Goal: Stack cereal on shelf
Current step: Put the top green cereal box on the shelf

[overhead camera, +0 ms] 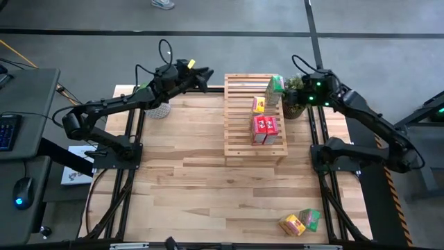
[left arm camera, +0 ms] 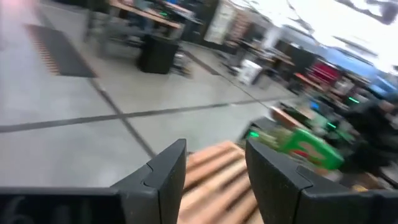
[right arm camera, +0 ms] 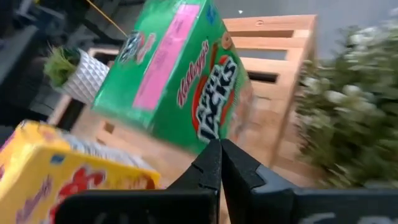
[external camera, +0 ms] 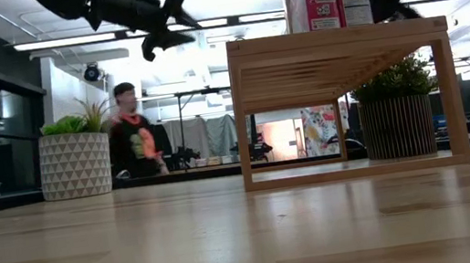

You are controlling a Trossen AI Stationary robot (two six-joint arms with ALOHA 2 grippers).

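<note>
A light wooden slatted shelf (overhead camera: 254, 115) stands on the table toward its far edge. On its top sit two red cereal boxes (overhead camera: 265, 129), a yellow box (overhead camera: 259, 105) and a green box (overhead camera: 275, 91). The right gripper (overhead camera: 297, 92), clenched and empty, is just beside the green box. The left gripper (overhead camera: 206, 80), fingers parted and holding nothing, hovers near the shelf's far left corner. Another yellow box (overhead camera: 293, 224) and green box (overhead camera: 310, 219) lie near the table's front right corner.
</note>
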